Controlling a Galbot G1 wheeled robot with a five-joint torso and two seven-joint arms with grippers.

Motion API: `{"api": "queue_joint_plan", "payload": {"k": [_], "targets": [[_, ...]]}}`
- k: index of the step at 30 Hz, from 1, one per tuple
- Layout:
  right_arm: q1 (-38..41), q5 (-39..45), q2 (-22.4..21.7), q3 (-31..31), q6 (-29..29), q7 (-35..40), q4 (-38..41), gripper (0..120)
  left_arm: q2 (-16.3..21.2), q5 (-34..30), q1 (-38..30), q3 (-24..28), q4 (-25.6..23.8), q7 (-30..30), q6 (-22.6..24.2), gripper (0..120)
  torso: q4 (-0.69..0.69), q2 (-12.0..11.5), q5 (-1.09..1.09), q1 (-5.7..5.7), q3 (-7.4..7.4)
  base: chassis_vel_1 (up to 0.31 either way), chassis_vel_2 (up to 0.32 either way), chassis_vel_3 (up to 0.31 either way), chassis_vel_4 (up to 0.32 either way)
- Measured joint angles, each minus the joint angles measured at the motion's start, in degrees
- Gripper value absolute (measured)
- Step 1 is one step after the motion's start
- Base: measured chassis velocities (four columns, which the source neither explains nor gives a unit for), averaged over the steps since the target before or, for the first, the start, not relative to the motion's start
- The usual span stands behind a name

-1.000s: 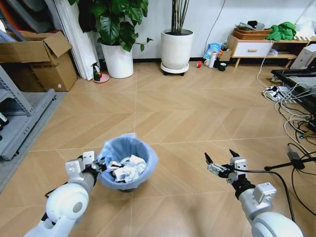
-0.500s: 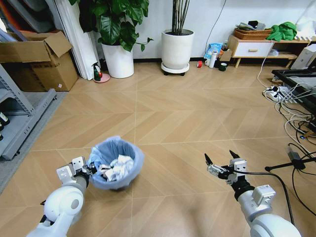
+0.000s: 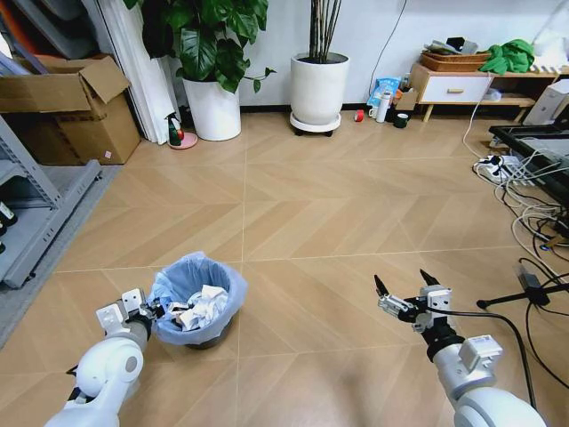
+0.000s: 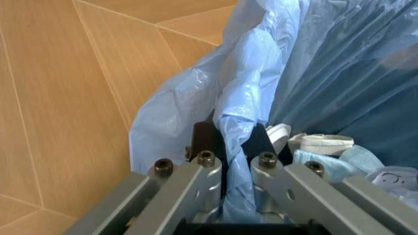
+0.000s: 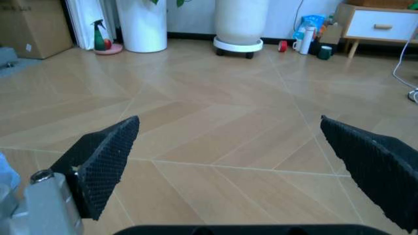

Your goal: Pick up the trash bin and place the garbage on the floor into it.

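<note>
The trash bin [image 3: 197, 301], small and dark with a crinkly light blue bag, is low at my front left. My left gripper [image 3: 153, 310] is shut on its near rim. In the left wrist view the left gripper [image 4: 233, 157] pinches the rim and a fold of bag [image 4: 242, 103] between its fingers [image 4: 204, 172]. Garbage [image 3: 201, 307], crumpled white paper wads, lies inside the bin, and more garbage [image 4: 321, 145] shows in the wrist view. My right gripper [image 3: 406, 292] hangs open over bare floor at the front right, with nothing between its pads [image 5: 107, 161]. A red can [image 3: 358, 115] stands far back.
Two white plant pots [image 3: 318, 89] and a low cabinet [image 3: 449, 87] line the back wall, with a white thermos [image 3: 382, 107] and a dark mug [image 3: 400, 120]. A cardboard box [image 3: 67, 107] and a metal rack [image 3: 36, 213] stand left. Cables [image 3: 533, 213] lie right.
The left arm has carried the bin to the left and lower, toward the floor. The right gripper stays open and has hardly shifted.
</note>
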Motion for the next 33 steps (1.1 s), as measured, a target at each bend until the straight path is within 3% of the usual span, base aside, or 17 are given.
{"api": "queue_joint_plan", "payload": {"k": [22, 26, 33], "targets": [[0.94, 0.16, -0.75, -0.11, -0.15, 0.22, -0.82, 100, -0.75, 1.81, -0.89, 1.83, 2.38, 0.26, -1.03, 0, 0.00, 0.00, 0.01, 0.00, 0.00, 0.000, 0.000, 0.000, 0.000], [1.36, 0.24, -0.84, -0.33, -0.15, 0.22, -0.94, 100, -0.79, 1.78, -0.89, 2.29, 2.10, 0.23, -1.06, 9, 0.00, 0.00, 0.00, 0.00, 0.00, 0.000, 0.000, 0.000, 0.000], [1.33, 0.31, -1.04, -0.35, -0.12, 0.20, -1.05, 100, -0.67, 1.52, -0.98, 3.12, 0.54, 0.30, -3.03, 39, -0.01, 0.00, 0.00, 0.00, 0.00, 0.000, 0.000, 0.000, 0.000]]}}
